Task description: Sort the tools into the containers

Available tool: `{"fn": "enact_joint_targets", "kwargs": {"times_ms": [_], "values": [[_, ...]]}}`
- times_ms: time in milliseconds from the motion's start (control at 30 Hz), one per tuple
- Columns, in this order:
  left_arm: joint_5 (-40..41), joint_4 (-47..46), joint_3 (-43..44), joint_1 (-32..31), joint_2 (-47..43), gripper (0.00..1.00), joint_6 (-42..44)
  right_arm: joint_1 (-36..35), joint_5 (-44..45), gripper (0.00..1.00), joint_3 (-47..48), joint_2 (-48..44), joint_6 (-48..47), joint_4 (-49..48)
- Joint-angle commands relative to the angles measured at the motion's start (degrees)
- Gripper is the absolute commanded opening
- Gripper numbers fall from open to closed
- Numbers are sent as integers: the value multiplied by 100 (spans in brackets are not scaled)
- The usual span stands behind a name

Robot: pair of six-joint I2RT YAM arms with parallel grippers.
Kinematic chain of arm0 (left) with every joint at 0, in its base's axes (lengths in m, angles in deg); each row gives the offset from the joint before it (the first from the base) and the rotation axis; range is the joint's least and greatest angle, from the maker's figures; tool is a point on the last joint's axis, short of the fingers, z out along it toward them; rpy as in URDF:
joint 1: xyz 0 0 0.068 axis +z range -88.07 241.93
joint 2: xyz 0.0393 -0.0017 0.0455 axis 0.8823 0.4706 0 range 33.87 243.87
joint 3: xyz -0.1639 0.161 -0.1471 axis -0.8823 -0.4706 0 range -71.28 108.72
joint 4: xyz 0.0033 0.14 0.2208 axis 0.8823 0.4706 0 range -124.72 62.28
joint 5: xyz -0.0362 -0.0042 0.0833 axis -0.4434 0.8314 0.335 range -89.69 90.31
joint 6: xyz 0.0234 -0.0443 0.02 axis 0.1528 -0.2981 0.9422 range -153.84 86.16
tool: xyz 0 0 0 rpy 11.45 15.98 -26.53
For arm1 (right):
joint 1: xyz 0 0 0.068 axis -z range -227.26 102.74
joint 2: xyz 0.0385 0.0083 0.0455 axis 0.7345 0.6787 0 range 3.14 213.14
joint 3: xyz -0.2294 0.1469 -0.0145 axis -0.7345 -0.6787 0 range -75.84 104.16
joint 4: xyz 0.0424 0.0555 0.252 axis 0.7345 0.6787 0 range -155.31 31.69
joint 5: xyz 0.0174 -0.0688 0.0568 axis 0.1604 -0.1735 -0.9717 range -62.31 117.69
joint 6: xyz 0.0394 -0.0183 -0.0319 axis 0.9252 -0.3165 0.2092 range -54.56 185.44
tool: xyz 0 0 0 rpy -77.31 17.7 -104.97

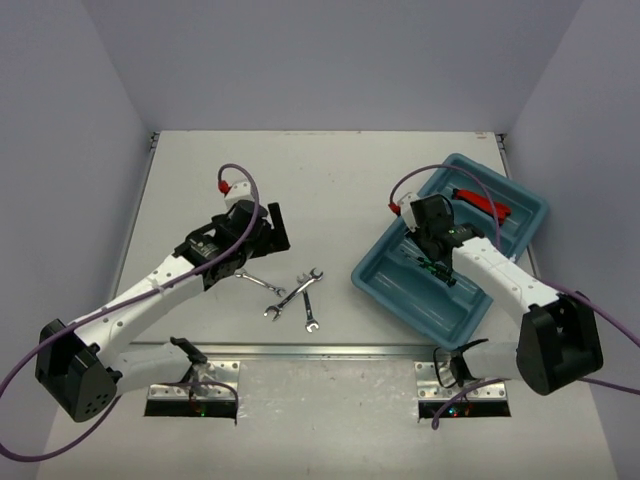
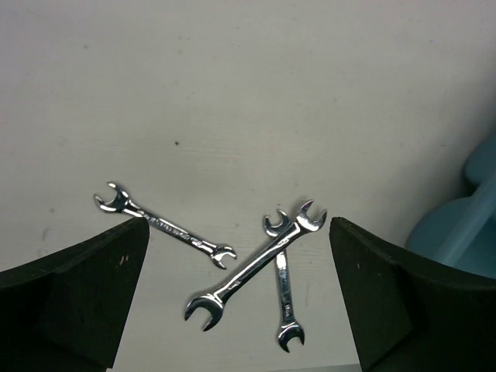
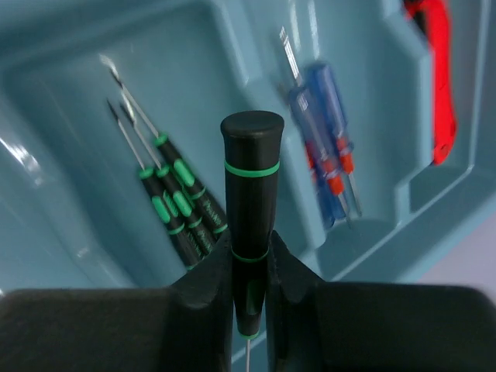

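The right gripper (image 3: 249, 271) is clamped on a black screwdriver (image 3: 250, 178) with green bands, held above the teal tray (image 3: 70, 93) where three like screwdrivers (image 3: 180, 203) lie in one compartment. The left gripper (image 2: 239, 226) hangs wide open over three silver wrenches (image 2: 256, 267) on the surface (image 2: 232, 93), two of them crossed.

Prob. lab: bare walled-in robot table (image 1: 330, 180)

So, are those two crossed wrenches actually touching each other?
Touching. The left wrist view shows the longer wrench lying right across the shorter wrench, their shafts overlapping with no gap.
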Motion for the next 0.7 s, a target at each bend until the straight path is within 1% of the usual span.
{"fn": "enact_joint_targets", "kwargs": {"times_ms": [0,100,133,167,233,267,300,367,400,433,467,533,567,633,667], "values": [[373,733,209,64,-187,100,51,12,588,48,40,70,-68,171],[430,957,341,64,-379,100,93,-9,390,75,586,57,537,724],[479,1047,378,67,-432,100,104,-35,354,81,800,38,732,896],[554,1138,409,73,-475,100,110,-89,353,85,1074,8,959,1102],[750,1262,457,65,-571,100,100,-248,377,99,1398,-128,1257,1288],[836,1336,470,71,-614,100,57,-426,445,99,1656,-226,1564,1374],[881,1358,465,66,-651,100,49,-615,570,99,1708,-246,1626,1392],[712,1215,287,70,-721,100,17,-1242,775,99,1898,-429,2113,1424],[575,1117,186,71,-735,100,20,-1492,742,99,1971,-524,2345,1424],[357,984,78,66,-704,100,67,-1576,426,99,1972,-605,2498,1387],[130,790,-54,64,-665,100,218,-1604,-65,99,1780,-772,2693,1086],[-757,429,-256,64,-438,100,546,-1591,-1007,99,1250,-1111,2941,435],[-1109,299,-313,38,-296,100,683,-1583,-1329,99,940,-1294,2953,122],[-1418,276,-269,-120,310,100,849,-1579,-1691,99,560,-1543,2979,-176],[-1314,341,-204,-291,595,100,902,-1579,-1733,99,442,-1632,3027,-211]]}}
